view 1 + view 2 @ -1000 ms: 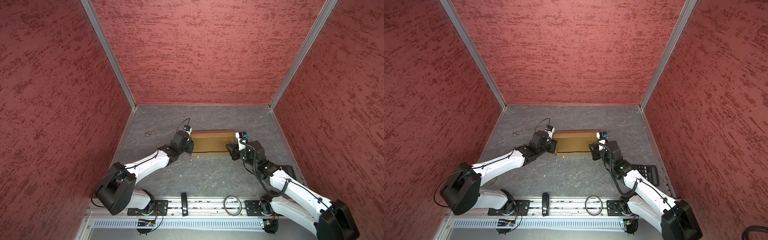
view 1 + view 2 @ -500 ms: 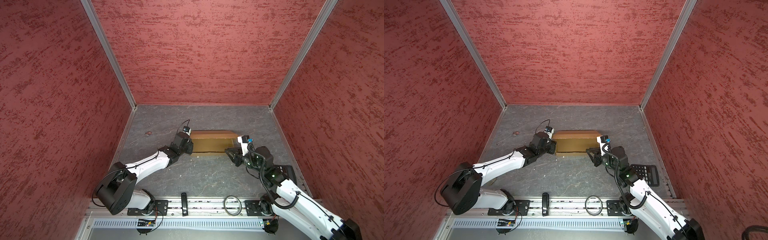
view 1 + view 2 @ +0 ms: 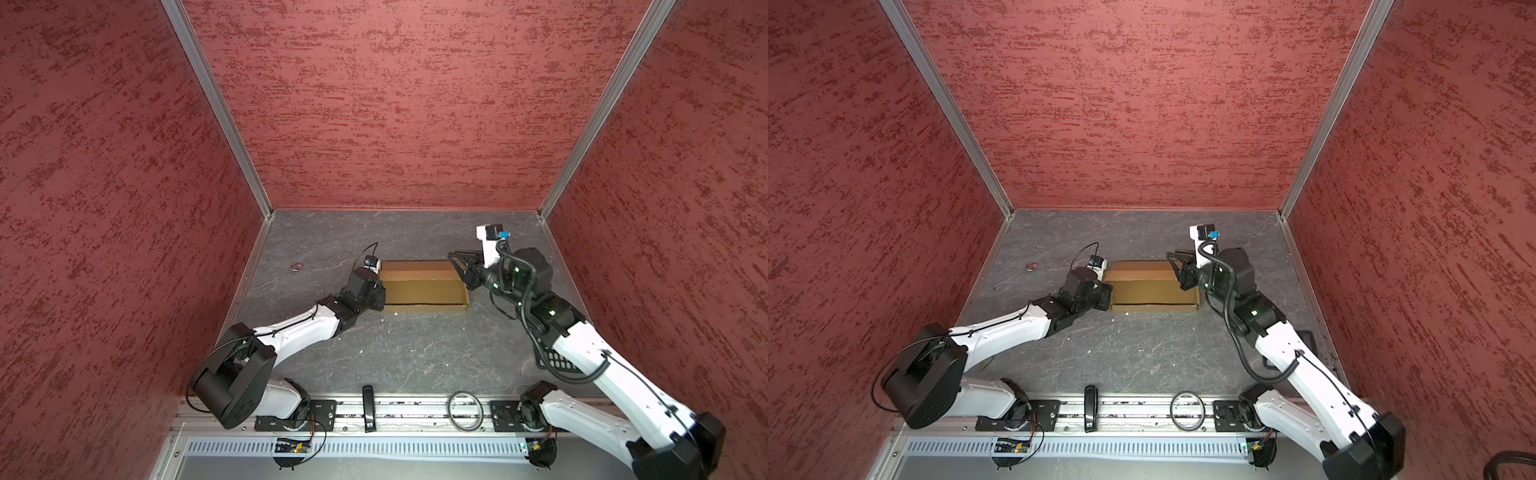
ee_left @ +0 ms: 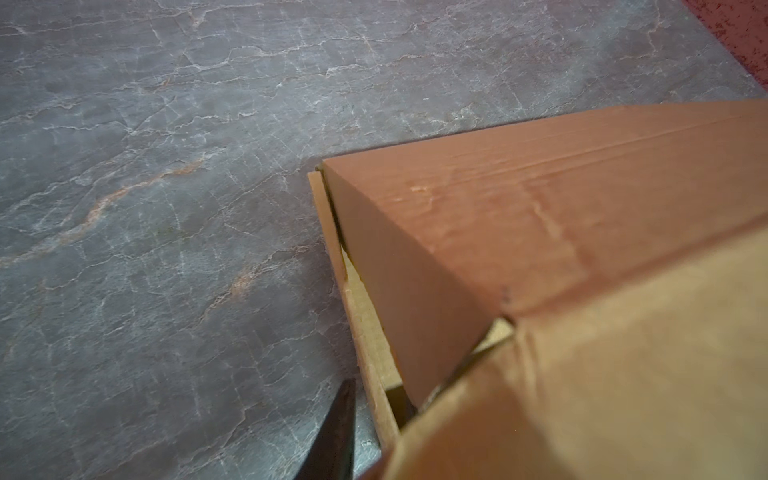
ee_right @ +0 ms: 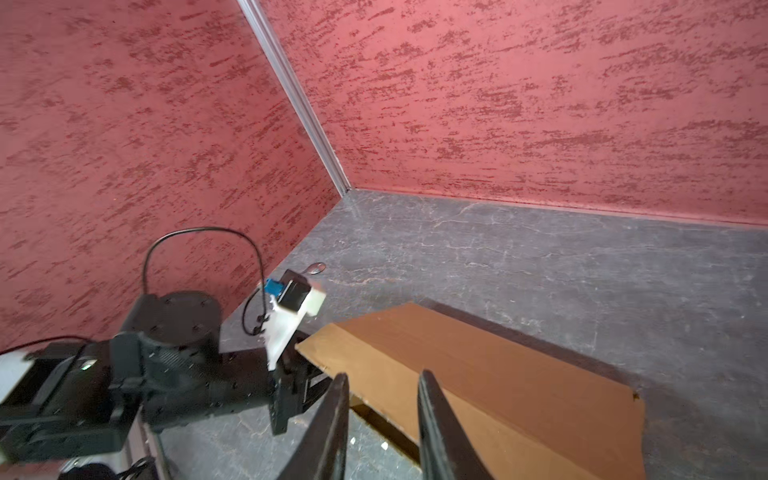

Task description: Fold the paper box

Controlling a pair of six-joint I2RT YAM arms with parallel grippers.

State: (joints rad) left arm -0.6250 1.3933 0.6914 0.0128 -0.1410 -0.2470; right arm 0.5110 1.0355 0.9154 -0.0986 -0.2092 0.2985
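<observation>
Currently, paper box [image 3: 420,291] seated on desk [image 3: 395,353], rear half lidded, front half exposed as bare cardboard, left end wall pinched by left gripper [image 3: 380,297], right gripper [image 5: 383,376] released above right end.

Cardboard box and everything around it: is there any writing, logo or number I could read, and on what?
No text can be read.
The paper box: plain brown, no print in any view.
The black gridded pad: any markings are too small to tell.

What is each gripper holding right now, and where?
The left gripper pinches the paper box by its left end wall; the right gripper holds nothing, jaws apart above the other end.
</observation>
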